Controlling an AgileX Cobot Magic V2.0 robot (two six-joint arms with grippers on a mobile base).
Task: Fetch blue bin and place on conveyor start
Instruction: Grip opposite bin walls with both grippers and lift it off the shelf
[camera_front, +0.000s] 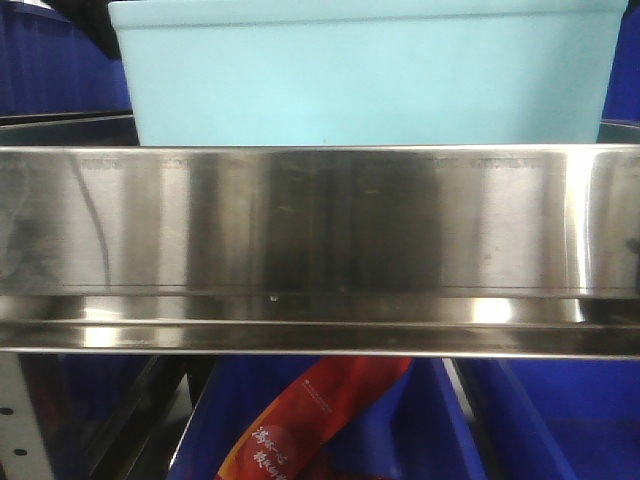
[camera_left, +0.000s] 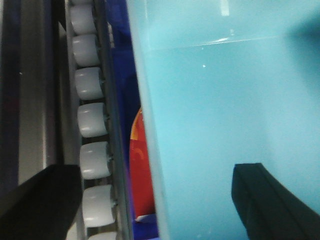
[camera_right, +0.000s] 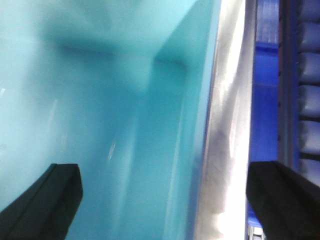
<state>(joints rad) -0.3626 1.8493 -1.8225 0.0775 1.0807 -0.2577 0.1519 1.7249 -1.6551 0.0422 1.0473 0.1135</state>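
The blue bin, a light turquoise tub, stands on the shelf behind a steel rail. In the left wrist view its inside fills the right half. My left gripper is open, one dark finger outside the bin's left wall and the other inside the bin. In the right wrist view the bin's inside fills the left. My right gripper is open and straddles the right wall, one finger inside and one outside. The conveyor start is out of view.
A shiny stainless-steel shelf rail spans the front view below the bin. White rollers run beside the bin's left side, more rollers on its right. Dark blue crates and a red packet lie below.
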